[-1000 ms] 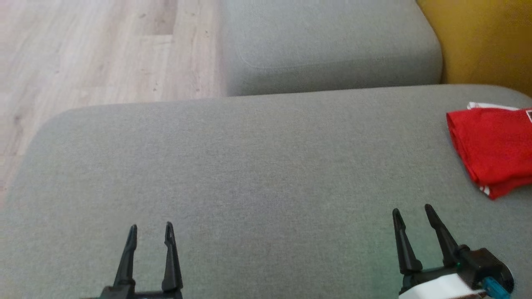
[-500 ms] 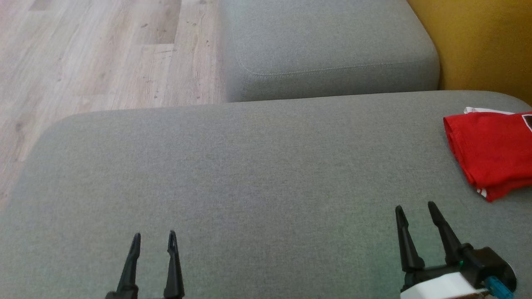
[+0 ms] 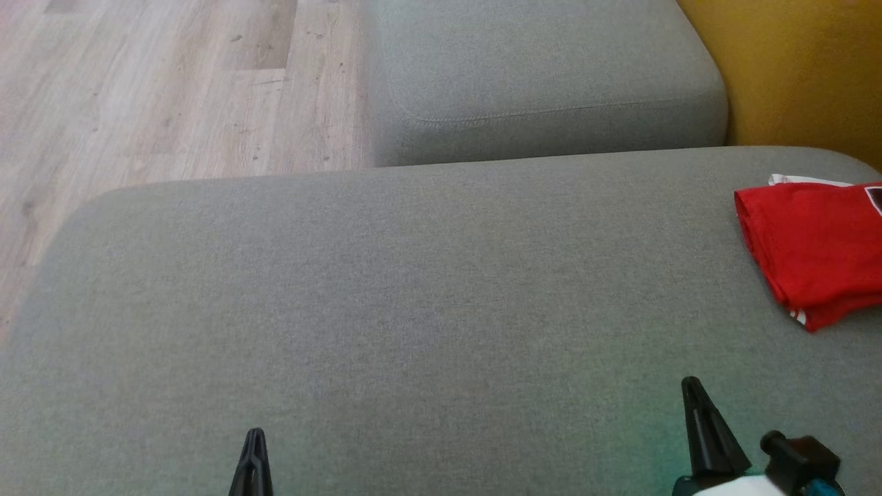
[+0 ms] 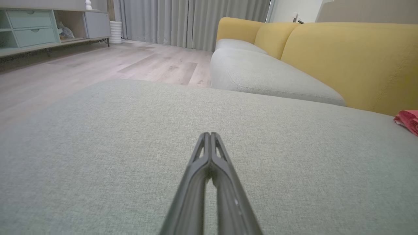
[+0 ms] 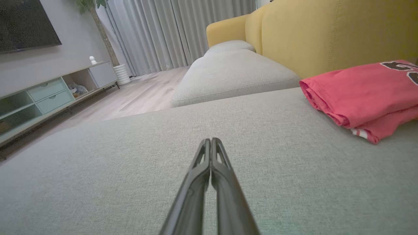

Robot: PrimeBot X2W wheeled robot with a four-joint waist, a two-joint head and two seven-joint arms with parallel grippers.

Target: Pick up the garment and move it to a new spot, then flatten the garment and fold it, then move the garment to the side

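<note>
Red folded cloth garment lay at the far right of the head frame, cut off by the right edge. It rested on the grey woven sofa seat cushion, near the mustard-yellow backrest.

- Left tool: clenched, fingers pressed together, nothing between them. Low in the head frame, left of centre, well apart from the garment.
- Right tool: also clenched and empty. Lower right of the head frame, nearer the garment but not touching it.

Handling (judged): light, soft and limp. It was stacked in several layers that would likely slide over one another and sag if lifted by one point. Not fragile, and the woven cushion probably gives some drag.

Where to take hold (judged): the rounded fold along the left side, pinching through all layers. Better still, one tool at each end of that fold, so the bundle keeps its shape.

Orientation: in the right wrist frame the rolled fold faced left. A white-striped hem peeked out at the lower edge, and dark printed lettering sat at the upper right. The long axis seemed to run left to right, out past the right edge. The full length was hidden, so this is uncertain.
</note>
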